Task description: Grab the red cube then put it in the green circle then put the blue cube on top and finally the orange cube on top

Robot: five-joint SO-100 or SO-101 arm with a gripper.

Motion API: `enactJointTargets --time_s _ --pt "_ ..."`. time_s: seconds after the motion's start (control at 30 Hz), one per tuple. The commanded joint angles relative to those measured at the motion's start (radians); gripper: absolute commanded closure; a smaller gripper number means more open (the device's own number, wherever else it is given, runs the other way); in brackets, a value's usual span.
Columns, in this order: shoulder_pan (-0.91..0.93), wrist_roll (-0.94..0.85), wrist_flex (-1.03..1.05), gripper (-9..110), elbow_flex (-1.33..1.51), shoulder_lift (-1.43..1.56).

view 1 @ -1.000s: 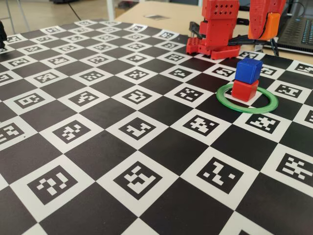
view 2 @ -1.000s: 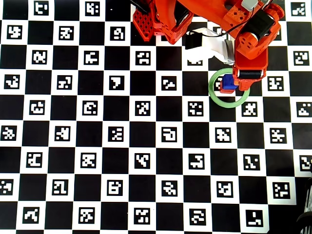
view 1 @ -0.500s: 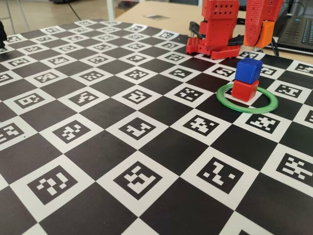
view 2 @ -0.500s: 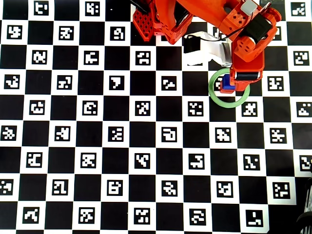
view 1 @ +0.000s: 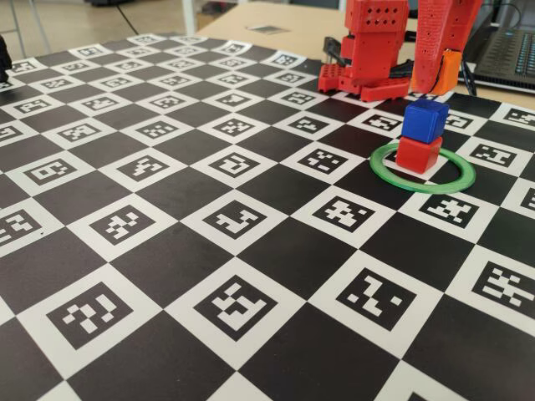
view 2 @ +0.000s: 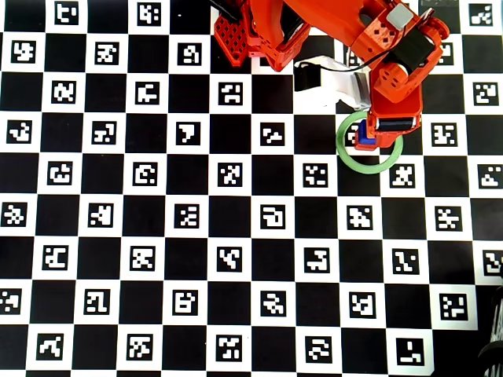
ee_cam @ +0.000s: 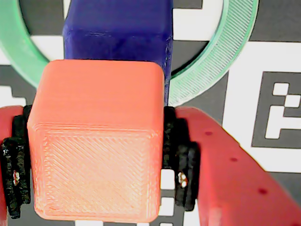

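No readable text, only coded markers

The board [view 1: 167,196] carries black-and-white square fiducial patterns in each white square, around the green ring [view 1: 422,170] and across the rest of its surface; they are machine codes, not letters or digits. No brand, label or number can be read on the arm [view 2: 314,31], the cubes or the ring.

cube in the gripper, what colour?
Orange cube, clearest in the wrist view.
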Motion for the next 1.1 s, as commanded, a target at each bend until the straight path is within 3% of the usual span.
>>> enactJointTargets --time_s 0.0,1.07 --pt "-0.005 -0.006 -0.012 95 -0.003 0.014" --pt "-0.012 -0.009 -0.049 95 0.035 0.034"
